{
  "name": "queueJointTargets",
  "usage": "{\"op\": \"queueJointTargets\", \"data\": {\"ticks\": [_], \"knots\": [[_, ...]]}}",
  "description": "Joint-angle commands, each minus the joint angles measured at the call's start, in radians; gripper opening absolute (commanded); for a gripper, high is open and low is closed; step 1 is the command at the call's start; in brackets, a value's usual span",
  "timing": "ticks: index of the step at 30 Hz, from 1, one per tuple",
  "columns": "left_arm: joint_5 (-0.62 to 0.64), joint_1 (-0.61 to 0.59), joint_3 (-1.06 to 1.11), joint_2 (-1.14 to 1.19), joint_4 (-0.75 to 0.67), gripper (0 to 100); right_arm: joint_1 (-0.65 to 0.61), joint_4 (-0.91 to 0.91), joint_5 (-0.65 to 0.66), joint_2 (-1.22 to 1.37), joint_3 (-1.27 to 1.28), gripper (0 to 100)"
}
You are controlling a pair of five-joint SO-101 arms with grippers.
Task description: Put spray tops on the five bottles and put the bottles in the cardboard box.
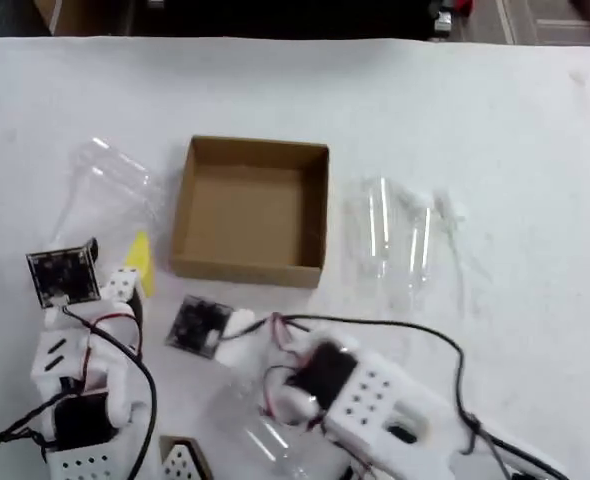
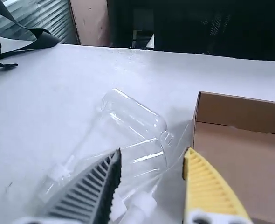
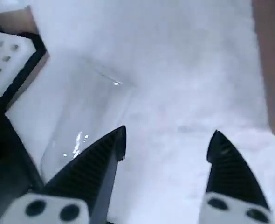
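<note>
Two grippers, both with fingers spread and holding nothing. Left gripper hangs low over the table on the cardboard box's left side. Its grey finger and yellow finger stand apart, pointing at a loose cluster of clear bottles lying on their sides just beside the box. Small white pieces lie near the fingertips by the bottle necks; they could be spray tops, can't tell for sure.

Right gripper is on the box's near side, toward the arm bases. Its black fingers are apart, and a single bottle lies flat just beside one fingertip, not between them. A second cluster lies on the box's right side, well apart from both arms. No bottle is in the box, and none looks capped.

My read: still the first step — getting hold of a bottle and a top. Next move needs one gripper centred on a bottle body and closed gently, as thin clear plastic will likely slip or squash. The other arm then has to bring a top to the neck, lined up with the bottle's axis. Lying bottles may roll when nudged — approach from above, not sideways.
</note>
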Motion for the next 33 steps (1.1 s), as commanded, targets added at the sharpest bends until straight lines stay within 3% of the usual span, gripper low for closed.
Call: {"op": "queueJointTargets", "data": {"ticks": [1,5,14,21,23,28,33], "knots": [[-0.005,-0.021,0.003,-0.007,-0.035,22,-0.17,-0.022,-0.13,0.059,-0.058,26.2],[-0.005,-0.022,0.008,-0.007,-0.048,22,-0.205,-0.064,-0.245,0.073,-0.043,26.2],[-0.005,-0.022,0.009,-0.007,-0.048,22,-0.163,-0.269,-0.253,0.156,0.127,26.2],[-0.005,-0.022,0.009,-0.007,-0.046,22,-0.116,-0.278,-0.245,0.191,0.13,25.5],[-0.005,-0.022,0.009,-0.007,-0.046,22,-0.116,-0.265,-0.245,0.193,0.115,22.1],[-0.005,-0.022,0.009,-0.007,-0.046,22,-0.114,-0.22,-0.221,0.191,0.06,0.7],[-0.005,-0.022,0.009,-0.007,-0.046,22,-0.09,-0.074,-0.124,0.188,-0.066,1.2]]}}
